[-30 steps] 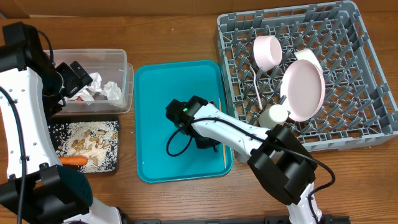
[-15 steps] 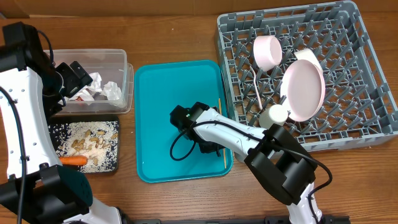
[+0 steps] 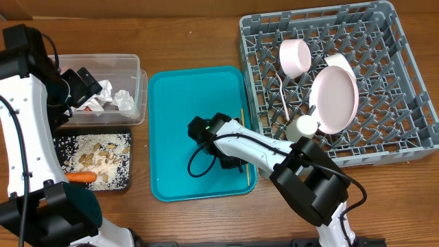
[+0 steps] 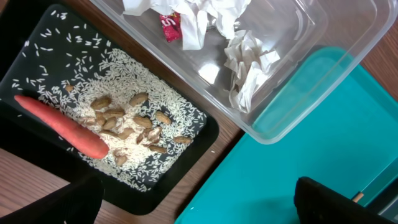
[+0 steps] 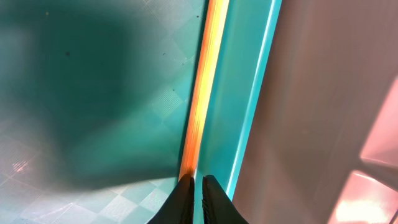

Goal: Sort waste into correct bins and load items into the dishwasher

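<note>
The thin wooden stick lies along the right edge of the teal tray. My right gripper is low over the stick's near part, shut, its tips on or just over the stick; a pinch does not show. My left gripper hangs open and empty over the clear tub, which holds crumpled napkins and a red wrapper. The black tray holds the carrot and nut and grain scraps. The grey dish rack carries the plate, a bowl, the cup and the fork.
The teal tray sits between the two bins on the left and the dish rack on the right, with bare wooden table behind it. The right arm's links reach from the near table edge across the tray's right half.
The right wrist shifted slightly right and toward the near edge of the teal tray, then held still. The left arm and all objects stayed put.
</note>
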Available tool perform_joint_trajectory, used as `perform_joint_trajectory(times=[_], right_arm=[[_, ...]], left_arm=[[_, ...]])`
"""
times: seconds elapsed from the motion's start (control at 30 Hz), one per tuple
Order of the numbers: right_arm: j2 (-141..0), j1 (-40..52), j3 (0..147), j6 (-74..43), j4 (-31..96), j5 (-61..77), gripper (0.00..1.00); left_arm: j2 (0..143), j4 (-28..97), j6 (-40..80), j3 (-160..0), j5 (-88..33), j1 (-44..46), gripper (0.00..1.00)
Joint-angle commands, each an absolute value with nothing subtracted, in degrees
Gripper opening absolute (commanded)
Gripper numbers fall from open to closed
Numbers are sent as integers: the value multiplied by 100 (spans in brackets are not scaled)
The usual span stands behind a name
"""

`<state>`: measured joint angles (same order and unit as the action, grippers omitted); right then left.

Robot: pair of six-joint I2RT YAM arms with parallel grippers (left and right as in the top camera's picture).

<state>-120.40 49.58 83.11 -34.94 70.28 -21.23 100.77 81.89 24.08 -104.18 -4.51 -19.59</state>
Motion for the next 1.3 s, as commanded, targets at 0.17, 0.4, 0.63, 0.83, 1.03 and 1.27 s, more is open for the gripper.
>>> perform_joint_trajectory(times=[0.17, 0.4, 0.63, 0.83, 1.03, 1.27], right_arm=[[-12016, 4936, 8195, -3559, 6825, -1968, 10], [-12016, 4936, 8195, -3387, 6777, -2043, 10], [-12014, 4936, 8261, -2792, 6779, -1208, 4], [-12014, 4936, 8565, -2480, 6818, -414, 4], [-11990, 4952, 9074, -2482, 7022, -395, 4], [-11839, 4797, 9198, -2534, 7561, -1039, 4]], left_arm=[[10062, 8202, 2488, -10388, -513, -1938, 100], [10062, 8202, 2488, -10388, -513, -1938, 100], [10062, 8202, 2488, -10390, -513, -1938, 100], [10062, 8202, 2488, -10390, -513, -1935, 100], [10062, 8202, 2488, -10390, -513, -1935, 100], [10062, 8202, 2488, -10388, -513, -1935, 100]])
